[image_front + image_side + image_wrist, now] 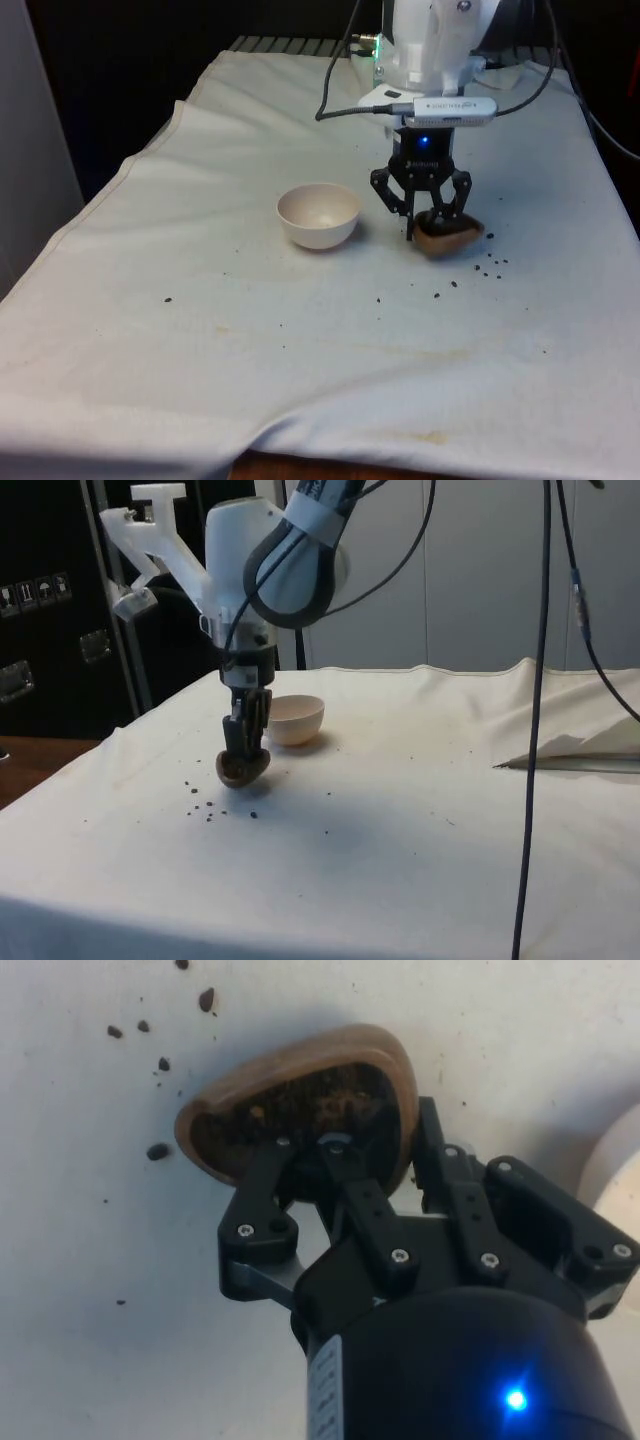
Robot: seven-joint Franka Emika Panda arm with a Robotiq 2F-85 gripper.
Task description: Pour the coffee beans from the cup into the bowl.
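We see the gripper (428, 221) closed on the brown cup (450, 238), which it holds a little above the cloth-covered counter (250, 370) just to the front view's right of the cream bowl (318, 214). In the wrist view the fingers (262, 1198) pinch the cup's (300, 1100) rim, one finger inside the mouth and the other against the outer wall. The cup looks tilted, its mouth turned partly towards the wrist, and we can make out a dark brown lining of coffee residue or beans inside; how much it holds we cannot tell. From the side view the gripper (245, 742) hangs straight down with the cup (242, 768) at its tip, just above the cloth, and the bowl (295, 718) stands close behind it. The bowl stands upright and apart from the cup. Scattered coffee beans (490, 266) lie on the cloth near the cup, mostly on the side away from the bowl, with a few more strewn towards the front of the counter.
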